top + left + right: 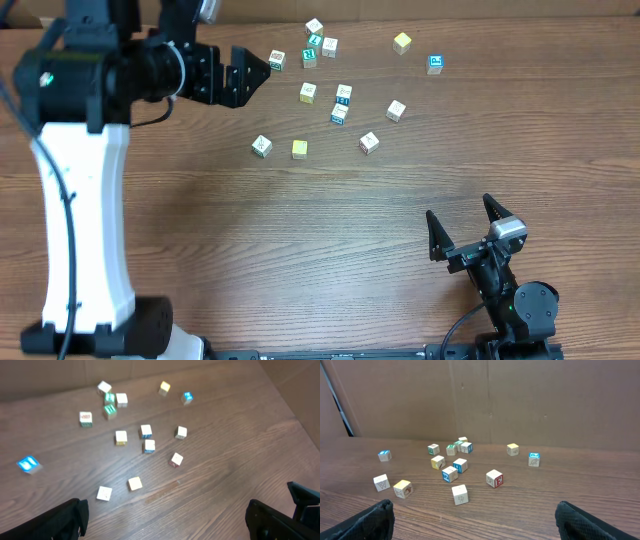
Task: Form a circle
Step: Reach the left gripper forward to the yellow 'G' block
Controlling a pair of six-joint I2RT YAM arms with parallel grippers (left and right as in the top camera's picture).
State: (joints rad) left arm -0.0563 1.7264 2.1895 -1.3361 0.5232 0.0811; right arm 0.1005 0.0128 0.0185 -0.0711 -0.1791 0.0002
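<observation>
Reckoning the wooden cubes by the table's far edge light, hard, skittish, best pinched across flat faces, with left gripper and right gripper wide, empty.

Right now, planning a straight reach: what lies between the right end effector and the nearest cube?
Nothing: the overhead view shows only bare table between the open right end effector and that whitish cube.

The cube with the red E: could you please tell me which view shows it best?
Right wrist: the cube sits near, its E facing the camera. Overhead and left wrist show it small from above, letter illegible.
</observation>
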